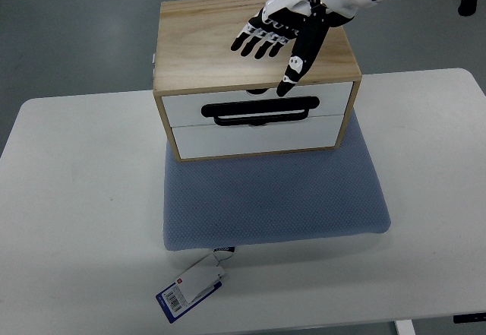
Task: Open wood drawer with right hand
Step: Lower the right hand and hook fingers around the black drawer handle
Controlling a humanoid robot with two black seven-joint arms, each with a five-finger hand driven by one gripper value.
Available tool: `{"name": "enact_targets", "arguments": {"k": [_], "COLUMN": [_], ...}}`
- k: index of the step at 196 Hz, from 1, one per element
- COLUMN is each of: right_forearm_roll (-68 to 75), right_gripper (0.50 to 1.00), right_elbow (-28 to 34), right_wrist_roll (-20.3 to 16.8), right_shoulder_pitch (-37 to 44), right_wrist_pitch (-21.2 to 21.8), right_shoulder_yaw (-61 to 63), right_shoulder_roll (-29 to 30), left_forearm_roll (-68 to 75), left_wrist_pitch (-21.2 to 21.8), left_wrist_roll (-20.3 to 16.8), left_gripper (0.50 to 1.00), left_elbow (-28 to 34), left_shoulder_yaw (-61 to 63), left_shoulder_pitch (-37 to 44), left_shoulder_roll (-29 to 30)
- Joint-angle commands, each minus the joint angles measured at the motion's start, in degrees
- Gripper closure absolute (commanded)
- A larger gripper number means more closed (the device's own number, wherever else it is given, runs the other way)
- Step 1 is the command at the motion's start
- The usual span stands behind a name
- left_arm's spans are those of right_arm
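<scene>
your right hand (pixel 285 35) is over the top of the wood drawer box (pixel 254 77), arm reaching in from the upper right. fingers (pixel 262 42) are spread and relaxed, gripping nothing, four of them fanned across the wooden top toward the left. the thumb (pixel 296 65) points down past the front edge, its tip right at the upper lip of the top drawer front (pixel 258 105); whether it actually touches, you can't tell from up here.

below the thumb, the black handle (pixel 258 112) runs across the white top drawer front, a long flat loop, nothing hooked in it. both drawer fronts sit flush with the wooden frame, so the drawer's closed. the lower drawer front (pixel 254 139) is plain white.

the box stands on the far part of a blue-grey cushion (pixel 277 198), which lies in the middle of the white table (pixel 83 221). a tag (pixel 191 288) with a barcode trails off the cushion's near left corner onto the table.
</scene>
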Motion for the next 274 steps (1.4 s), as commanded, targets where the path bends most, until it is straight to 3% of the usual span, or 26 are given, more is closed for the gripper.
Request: {"name": "enact_targets", "arguments": {"k": [1,125,208,274], "right_forearm_roll": [0.1,0.1,0.0,0.0], "right_gripper": [0.572,0.572,0.572,0.572], "right_elbow": [0.1,2.6,2.2,2.1], "right_wrist_roll": [-2.2,-4.9,-7.3,-7.3], "right_shoulder_pitch": [-0.2,-1.5,-5.7,-6.9], "right_wrist_pitch": [0.0,-0.8,-8.0,-8.6], "right_shoulder_yaw": [0.0,-0.2,-0.1,-0.4], "right_shoulder_roll": [1.4,5.2,6.1,6.5], "left_forearm_roll": [0.0,0.0,0.0,0.0], "left_wrist_pitch": [0.0,0.0,0.0,0.0], "left_wrist_roll": [0.0,0.1,0.0,0.1], "left_gripper": [0.5,0.5,0.5,0.5], "left_elbow": [0.0,0.0,0.0,0.0], "left_shoulder_yaw": [0.0,0.0,0.0,0.0], "left_shoulder_pitch": [0.0,0.0,0.0,0.0], "left_shoulder_roll": [0.0,0.0,0.0,0.0]}}
